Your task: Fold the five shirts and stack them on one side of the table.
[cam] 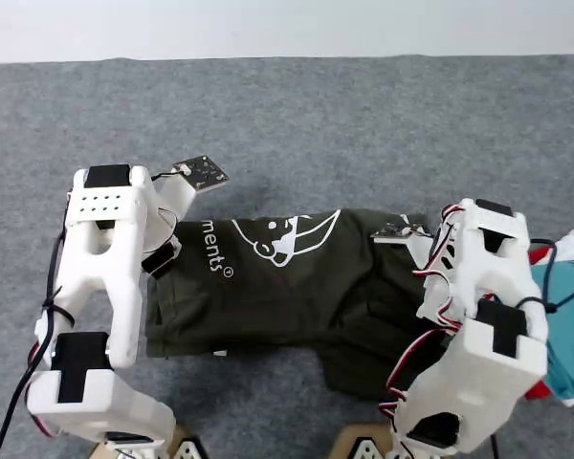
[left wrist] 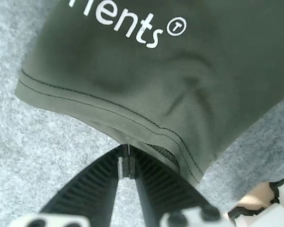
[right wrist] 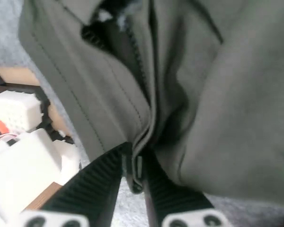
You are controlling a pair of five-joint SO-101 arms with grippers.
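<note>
2 pinches are on right now. The left gripper has its jaws pressed together right on the hem of the olive shirt, and it looks like only the very edge is caught. The right gripper is clamped on a bunched fold with several layers of cloth between the jaws. The shirt lies in the middle of the grey table, between the 2 arms, printed side up and part-folded, with a lump of cloth toward the right arm.

Risks, as I judge them:
- The left grip is thin, so any pull could slip the hem out and drop that side.
- The right jaws hold stacked layers, so a lift would likely drag the whole bunch and leave the fold crooked.
- An uneven lift between the 2 arms would skew it.

Count: 2 arms, 2 grippers, 1 olive shirt. There is also 1 heap of clothes at the table's right edge showing teal, red and white; I can't count the shirts in it.
</note>
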